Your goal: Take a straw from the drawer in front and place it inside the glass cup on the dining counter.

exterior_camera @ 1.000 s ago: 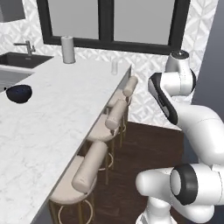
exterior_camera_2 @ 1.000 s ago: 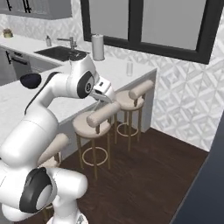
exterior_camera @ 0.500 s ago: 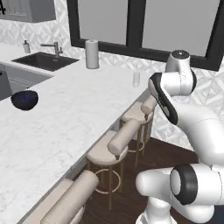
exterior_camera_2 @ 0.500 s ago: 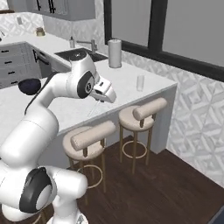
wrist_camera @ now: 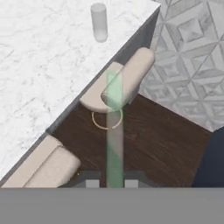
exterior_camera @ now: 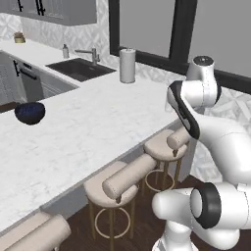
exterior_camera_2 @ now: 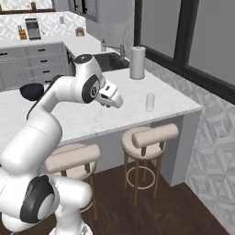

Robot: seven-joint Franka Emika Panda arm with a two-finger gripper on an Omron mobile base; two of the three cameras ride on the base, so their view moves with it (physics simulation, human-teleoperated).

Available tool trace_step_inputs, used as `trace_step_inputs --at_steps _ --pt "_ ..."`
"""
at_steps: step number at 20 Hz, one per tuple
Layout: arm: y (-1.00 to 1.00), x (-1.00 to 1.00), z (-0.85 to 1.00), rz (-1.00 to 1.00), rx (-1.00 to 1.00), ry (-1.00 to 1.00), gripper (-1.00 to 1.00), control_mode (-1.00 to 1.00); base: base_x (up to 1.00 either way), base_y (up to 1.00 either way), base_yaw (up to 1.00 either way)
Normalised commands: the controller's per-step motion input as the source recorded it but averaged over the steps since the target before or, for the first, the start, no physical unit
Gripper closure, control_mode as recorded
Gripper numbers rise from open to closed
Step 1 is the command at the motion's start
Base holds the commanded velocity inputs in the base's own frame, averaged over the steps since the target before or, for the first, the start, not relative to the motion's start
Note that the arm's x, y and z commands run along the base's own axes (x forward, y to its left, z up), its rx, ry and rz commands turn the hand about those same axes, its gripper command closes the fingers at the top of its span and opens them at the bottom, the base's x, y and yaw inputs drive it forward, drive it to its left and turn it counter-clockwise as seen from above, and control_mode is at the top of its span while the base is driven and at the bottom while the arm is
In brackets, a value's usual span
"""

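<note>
Hand view: my pincer [wrist_camera: 112,183] is empty, the pale-green band is just a see-through guide beam; clear glass tumbler [wrist_camera: 99,22] upper left; the straw's light, bendy, so gentle squeeze

My own arm hides the glass cup in the left base view, and my claw [wrist_camera: 112,183] tips sit half cut off.

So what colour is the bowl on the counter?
Dark blue. The bowl shows best in the left base view.
</note>
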Motion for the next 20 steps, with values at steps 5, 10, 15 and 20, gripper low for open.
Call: trace_step_inputs --at_steps 5,10,15,20 --pt "0.00 0.00 0.00 0.00 0.00 0.00 1.00 1.00 0.13 -0.82 0.53" --pt "0.00 0.00 0.00 0.00 0.00 0.00 1.00 1.00 0.07 -0.90 0.52" --pt "0.00 0.00 0.00 0.00 0.00 0.00 1.00 1.00 0.01 -1.00 0.46" --pt "0.00 0.00 0.00 0.00 0.00 0.00 1.00 1.00 0.03 -0.96 0.40"
